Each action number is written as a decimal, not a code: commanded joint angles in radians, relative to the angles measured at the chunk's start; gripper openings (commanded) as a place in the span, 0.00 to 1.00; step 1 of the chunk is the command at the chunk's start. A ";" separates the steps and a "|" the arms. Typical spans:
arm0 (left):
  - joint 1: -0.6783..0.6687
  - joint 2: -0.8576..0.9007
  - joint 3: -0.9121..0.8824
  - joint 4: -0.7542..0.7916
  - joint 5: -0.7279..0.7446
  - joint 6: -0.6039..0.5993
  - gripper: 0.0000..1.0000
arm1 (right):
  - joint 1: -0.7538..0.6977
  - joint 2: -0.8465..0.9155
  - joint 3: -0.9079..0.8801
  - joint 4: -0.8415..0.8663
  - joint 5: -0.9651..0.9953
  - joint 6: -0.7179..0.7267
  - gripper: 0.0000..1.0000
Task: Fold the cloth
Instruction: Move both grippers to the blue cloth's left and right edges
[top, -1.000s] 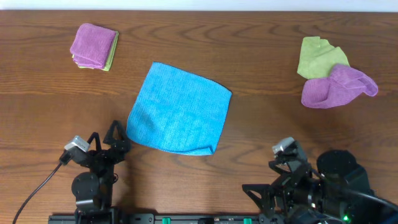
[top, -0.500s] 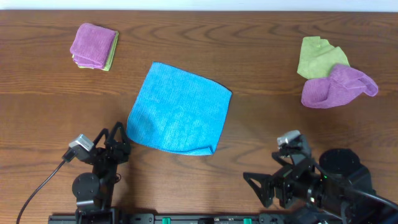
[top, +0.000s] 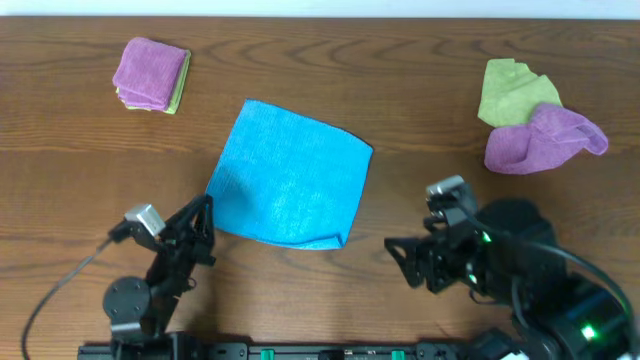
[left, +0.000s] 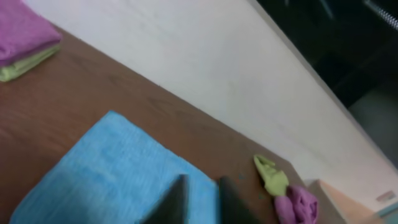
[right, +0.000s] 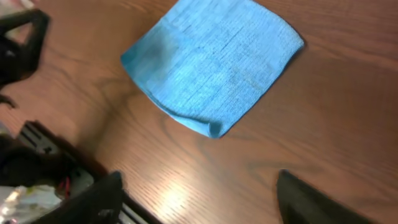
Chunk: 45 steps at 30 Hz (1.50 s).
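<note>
The blue cloth (top: 290, 175) lies flat mid-table, its near right corner curled over; it also shows in the left wrist view (left: 106, 168) and the right wrist view (right: 214, 65). My left gripper (top: 203, 212) hovers at the cloth's near left corner, jaws shut with nothing between them (left: 202, 196). My right gripper (top: 402, 262) sits off the cloth's near right corner, apart from it. Its fingers stand wide and empty over bare wood (right: 199, 193).
A folded purple cloth on a green one (top: 150, 73) rests at the far left. A crumpled green cloth (top: 510, 90) and a purple cloth (top: 545, 140) lie at the far right. The table's near edge and arm bases run along the bottom.
My left gripper has gone from open to shut and leaned toward the cloth's near left corner. The right arm moved forward, away from the near edge, its jaws narrowing a little.
</note>
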 joint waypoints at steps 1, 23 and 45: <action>0.001 0.164 0.123 -0.005 0.025 0.156 0.06 | 0.006 0.030 -0.002 0.024 0.005 0.000 0.61; 0.002 1.021 0.641 0.137 0.182 0.322 0.97 | -0.060 0.084 -0.002 0.194 0.036 0.007 0.49; -0.359 1.479 1.049 -0.391 -0.494 0.655 0.05 | -0.259 0.407 -0.002 0.254 0.124 -0.081 0.01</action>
